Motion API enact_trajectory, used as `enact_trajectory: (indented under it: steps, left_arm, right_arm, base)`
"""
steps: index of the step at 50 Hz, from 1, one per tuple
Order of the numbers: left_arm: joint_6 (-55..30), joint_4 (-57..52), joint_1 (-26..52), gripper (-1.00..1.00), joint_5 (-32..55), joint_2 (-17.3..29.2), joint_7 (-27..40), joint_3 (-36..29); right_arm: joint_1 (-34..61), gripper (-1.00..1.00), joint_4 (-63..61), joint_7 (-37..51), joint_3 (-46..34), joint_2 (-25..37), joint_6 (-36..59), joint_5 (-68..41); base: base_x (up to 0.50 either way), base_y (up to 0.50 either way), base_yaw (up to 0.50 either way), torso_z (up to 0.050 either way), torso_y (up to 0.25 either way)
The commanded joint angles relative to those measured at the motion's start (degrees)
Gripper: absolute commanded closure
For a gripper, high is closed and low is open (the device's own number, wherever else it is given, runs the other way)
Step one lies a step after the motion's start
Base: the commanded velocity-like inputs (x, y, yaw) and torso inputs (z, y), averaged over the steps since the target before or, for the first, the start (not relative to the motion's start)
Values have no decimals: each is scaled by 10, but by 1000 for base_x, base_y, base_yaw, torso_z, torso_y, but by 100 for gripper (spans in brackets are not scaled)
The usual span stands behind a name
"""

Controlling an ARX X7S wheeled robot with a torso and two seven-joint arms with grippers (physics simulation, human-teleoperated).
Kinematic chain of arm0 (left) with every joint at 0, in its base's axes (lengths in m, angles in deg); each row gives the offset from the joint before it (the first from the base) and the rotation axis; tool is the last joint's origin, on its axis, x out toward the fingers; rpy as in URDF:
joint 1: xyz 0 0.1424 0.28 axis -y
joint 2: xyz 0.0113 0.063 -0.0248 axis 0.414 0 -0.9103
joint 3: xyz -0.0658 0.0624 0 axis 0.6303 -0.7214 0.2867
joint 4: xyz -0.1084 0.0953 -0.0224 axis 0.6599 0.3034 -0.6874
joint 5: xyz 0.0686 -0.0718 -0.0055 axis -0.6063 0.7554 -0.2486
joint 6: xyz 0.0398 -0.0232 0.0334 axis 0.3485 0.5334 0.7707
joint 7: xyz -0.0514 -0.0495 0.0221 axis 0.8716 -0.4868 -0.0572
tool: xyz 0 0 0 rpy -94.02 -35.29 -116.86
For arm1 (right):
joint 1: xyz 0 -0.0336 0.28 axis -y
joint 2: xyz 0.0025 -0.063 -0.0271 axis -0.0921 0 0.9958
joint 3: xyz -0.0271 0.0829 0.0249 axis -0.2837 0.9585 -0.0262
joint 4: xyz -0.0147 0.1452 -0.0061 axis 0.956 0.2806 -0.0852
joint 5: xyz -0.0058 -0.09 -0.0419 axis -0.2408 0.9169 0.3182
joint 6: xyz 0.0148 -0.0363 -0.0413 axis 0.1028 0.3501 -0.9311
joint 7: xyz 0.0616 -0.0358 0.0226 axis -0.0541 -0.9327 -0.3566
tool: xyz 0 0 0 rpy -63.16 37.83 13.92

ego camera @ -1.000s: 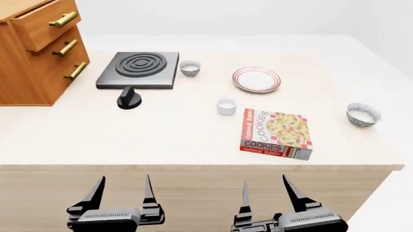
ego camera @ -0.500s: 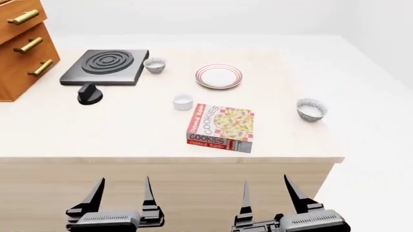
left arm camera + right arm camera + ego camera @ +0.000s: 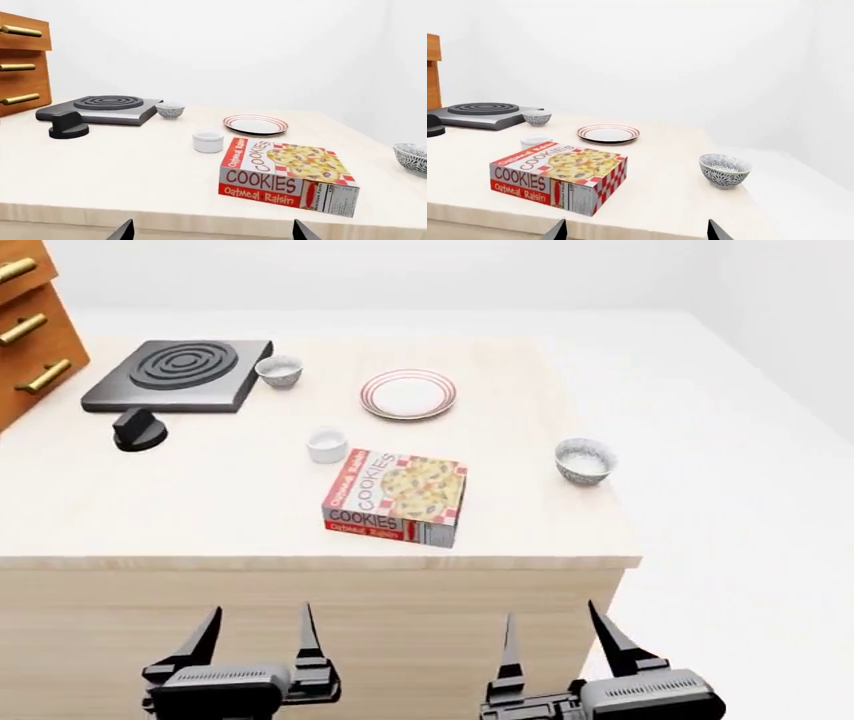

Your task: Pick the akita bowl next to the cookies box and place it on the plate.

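Observation:
The akita bowl [image 3: 585, 460] [image 3: 724, 170] [image 3: 411, 156], grey-speckled, stands alone on the counter right of the red cookies box [image 3: 396, 497] [image 3: 560, 175] [image 3: 287, 172]. The red-ringed white plate [image 3: 407, 393] [image 3: 608, 133] [image 3: 255, 124] lies behind the box. Both grippers hang open and empty in front of the counter's front edge, below its top: my left gripper [image 3: 260, 612] [image 3: 212, 231] left of the box, my right gripper [image 3: 550, 612] [image 3: 637, 230] between box and bowl. Neither touches anything.
A twin speckled bowl [image 3: 279, 371] sits beside the black stove burner [image 3: 178, 373]. A plain white cup [image 3: 327, 445] stands just left of the box's far corner. A black knob [image 3: 139, 429] and a wooden drawer cabinet [image 3: 27, 320] are at the far left. The counter's right edge [image 3: 627, 540] lies close to the akita bowl.
Everything on the counter has slid left in the head view, so my view has shifted rightward. Both grippers keep the same open pose; no object has moved on the counter.

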Motion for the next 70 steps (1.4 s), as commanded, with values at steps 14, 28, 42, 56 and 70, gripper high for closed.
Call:
enact_trajectory:
  steps: [14, 28, 42, 56, 70]
  left_arm:
    - [-44, -167, -6, -100, -5, 20, 11, 19]
    - [-14, -162, -20, -100, 8, 23, 14, 25]
    - [-13, -155, -16, -100, 16, 28, 17, 23]
    - [-10, -151, -12, -100, 20, 33, 21, 20]
    - [-8, -144, -8, -100, 24, 36, 25, 17]
  right_arm:
    - [-7, -100, -204, 24, 21, 25, 85, 61]
    - [-19, -100, -204, 38, 26, 31, 75, 64]
    - [-17, -100, -199, 42, 24, 36, 72, 55]
    - [-17, -100, -200, 45, 22, 41, 70, 47]
    - [-13, -100, -193, 43, 14, 48, 74, 43]
  base:
    - [468, 0, 0, 0, 0]
    - [500, 0, 0, 0, 0]
    - [500, 0, 0, 0, 0]
    - [500, 0, 0, 0, 0]
    - [250, 0, 0, 0, 1]
